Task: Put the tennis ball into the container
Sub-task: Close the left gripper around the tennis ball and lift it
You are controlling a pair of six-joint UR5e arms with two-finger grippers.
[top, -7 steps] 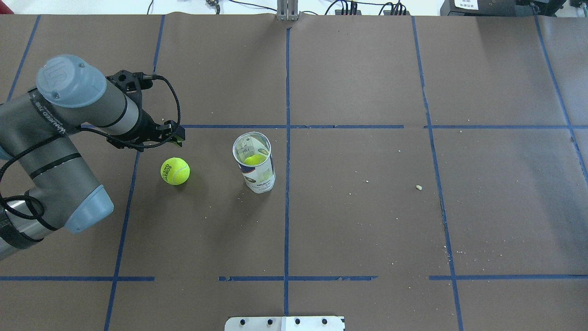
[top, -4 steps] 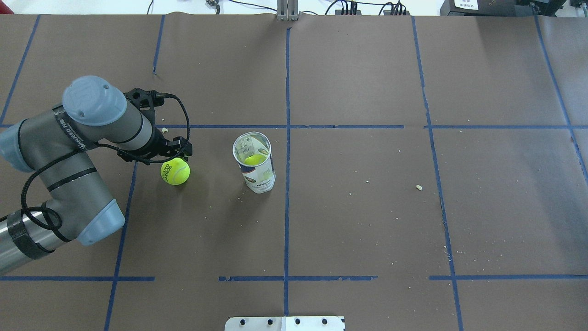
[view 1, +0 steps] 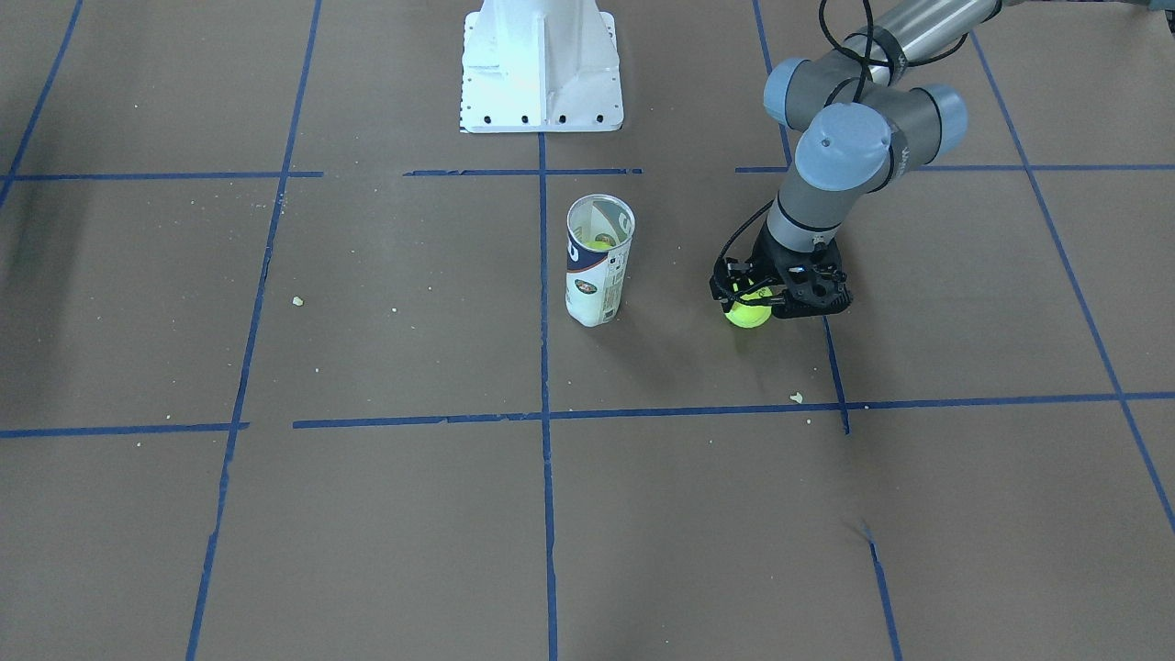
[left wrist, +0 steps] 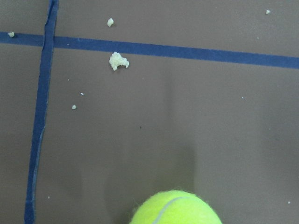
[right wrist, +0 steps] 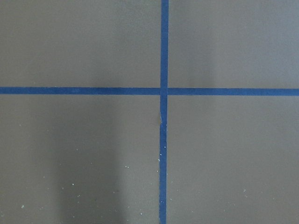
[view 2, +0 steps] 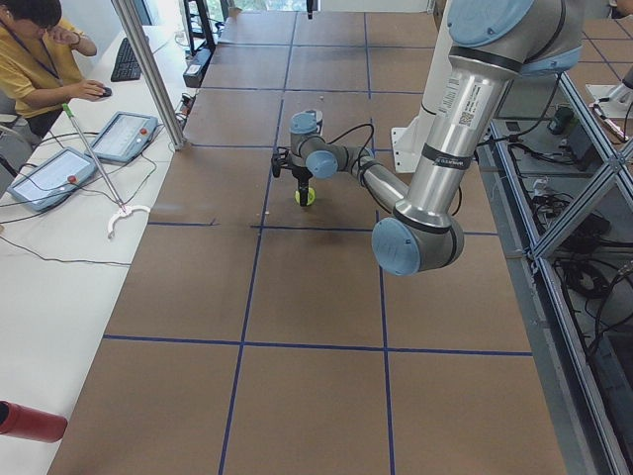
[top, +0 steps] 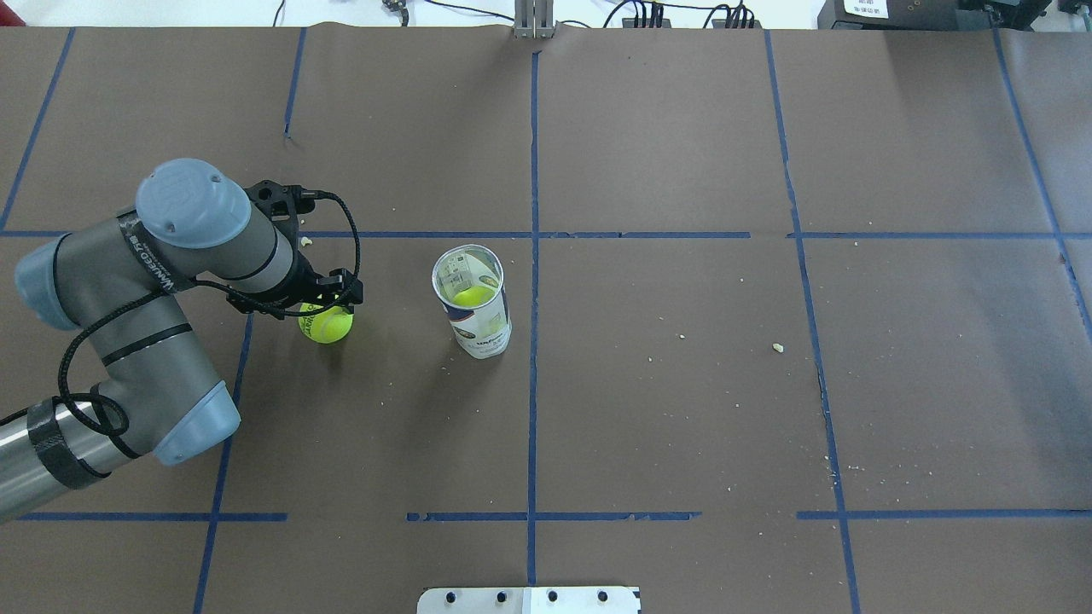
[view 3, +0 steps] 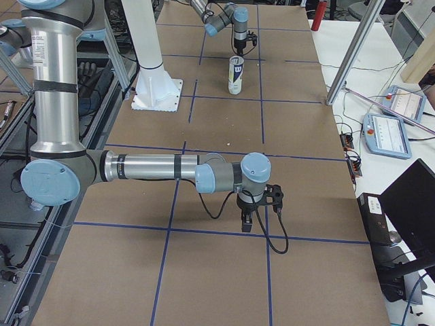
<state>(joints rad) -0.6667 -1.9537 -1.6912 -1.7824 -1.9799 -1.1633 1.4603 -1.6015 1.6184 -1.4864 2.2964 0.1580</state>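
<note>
A yellow-green tennis ball (top: 328, 327) lies on the brown table left of the container (top: 478, 328), a clear upright tube with a white and navy label. A second ball (top: 471, 296) rests inside the tube. My left gripper (top: 324, 305) hangs directly over the loose ball, its black fingers straddling the top and looking open. From the front the ball (view 1: 748, 314) peeks out under the gripper (view 1: 776, 298). The left wrist view catches the ball (left wrist: 175, 208) at its bottom edge. My right gripper (view 3: 257, 212) hovers over bare table far off; I cannot tell its state.
The white pedestal (view 1: 540, 64) stands on the robot's side of the container. Blue tape lines and small crumbs (left wrist: 118, 60) mark the brown paper. An operator (view 2: 35, 59) sits at the side bench with tablets.
My left arm swung toward the ball and lowered. Its gripper went from beyond the ball to directly over it, now covering the ball's far part. Ball and container stayed put.
</note>
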